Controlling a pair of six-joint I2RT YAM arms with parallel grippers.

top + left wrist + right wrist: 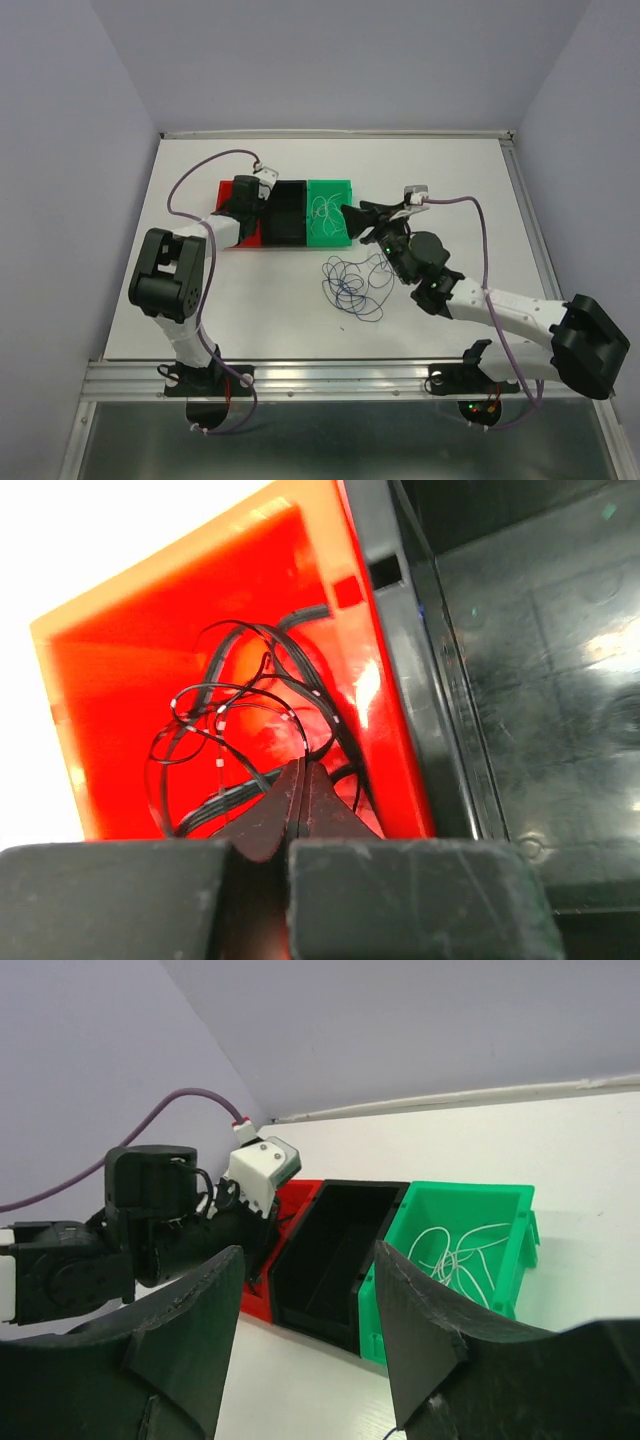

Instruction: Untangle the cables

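1. Bin row. You had three open bins set side by side on the table (pixel 450 170): a red bin (pixel 130 660) at the left, a black bin (pixel 288 212) in the middle and a green bin (pixel 500 1200) at the right. Their walls touched along the row.

2. Contents.
- The red bin held the black cable (pixel 240 692), lying in loose overlapping loops on the bin floor. Small white marks showed along its strands.
- The green bin held the white cable (pixel 460 1255), curled in thin loops against the floor.
- The black bin showed you its scuffed, glossy floor in the left wrist view.

3. Loose cable. The dark blue cable (pixel 352 285) lay outside the bins as a tangle of loops on the bare table, in front of the green bin and near your right arm's wrist.

4. Left gripper (pixel 298 800). It hung over the red bin with its fingers pressed together, the tips down among the black loops. You could not tell from the wrist view whether a strand was caught between them.

5. Right gripper (pixel 305 1340). Its fingers were spread, with nothing between them. It sat just beside the green bin's right front corner, pointing along the bin row, above the table and clear of the dark blue tangle.
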